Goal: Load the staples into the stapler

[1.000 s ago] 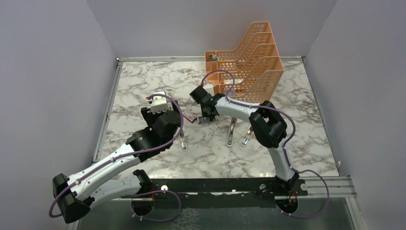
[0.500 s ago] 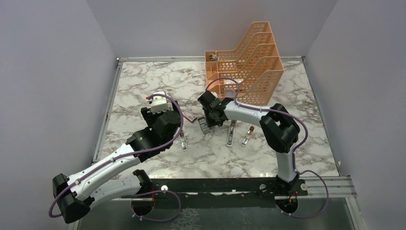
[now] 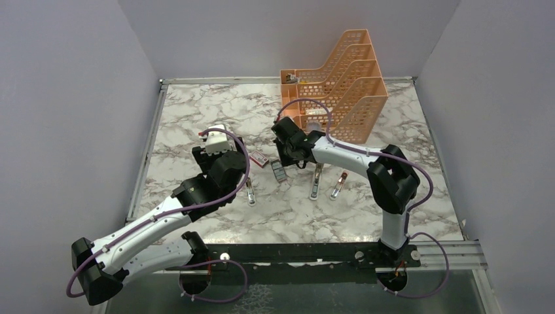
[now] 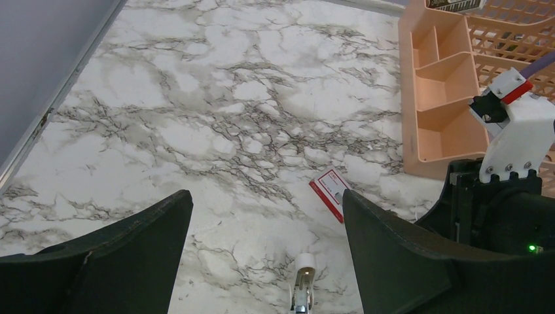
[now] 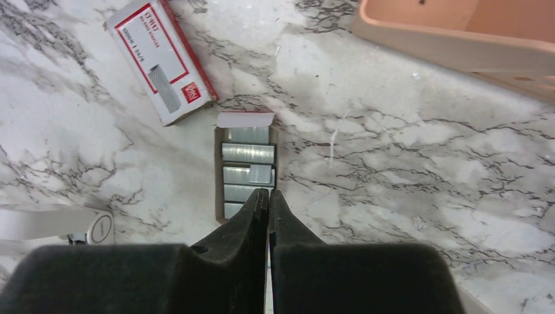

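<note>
The staples [image 5: 247,171] are grey strips in a small open tray [image 3: 279,173] on the marble. The tray lies just beside the flat red box with a white label [image 5: 160,62] [image 3: 260,159] [image 4: 332,191]. My right gripper [image 5: 269,193] [image 3: 288,156] hovers over the near end of the tray. Its jaws are shut tight, and nothing shows between them. A white-tipped stapler [image 4: 302,288] [image 3: 250,191] lies below my left gripper [image 4: 266,196], which is wide open and empty above the table. The same stapler's tip [image 5: 65,226] shows at the left edge of the right wrist view.
An orange mesh desk organizer [image 3: 334,82] [image 4: 445,98] [image 5: 471,33] stands at the back right, close behind the right wrist. Two more staplers [image 3: 315,183] [image 3: 338,185] lie under the right forearm. Grey walls close in the left, back and right sides.
The right gripper lifted back off the box area, which uncovered the staple tray, and its jaws closed. The right elbow swung to the right. The left arm stayed still.
</note>
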